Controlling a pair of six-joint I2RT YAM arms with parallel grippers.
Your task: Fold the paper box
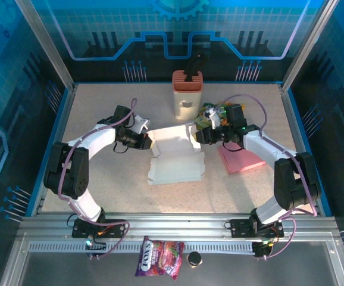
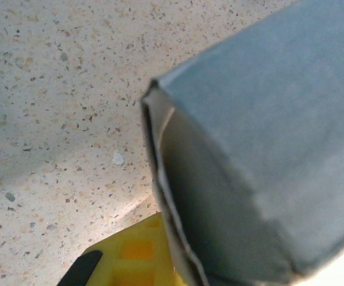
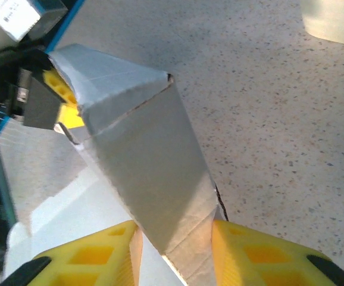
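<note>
- The right tool was closing on the right flap of the paper box.
- The left tool perhaps braced the left wall; its grip was unclear.

Matt white paper box, speckled table

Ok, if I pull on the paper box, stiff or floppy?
Probably floppy: the paper box is thin sheet with loose flaps. Likely light, so it may slide on the table. The right hand is closing on one panel; a hard tug might tear a crease.
</note>
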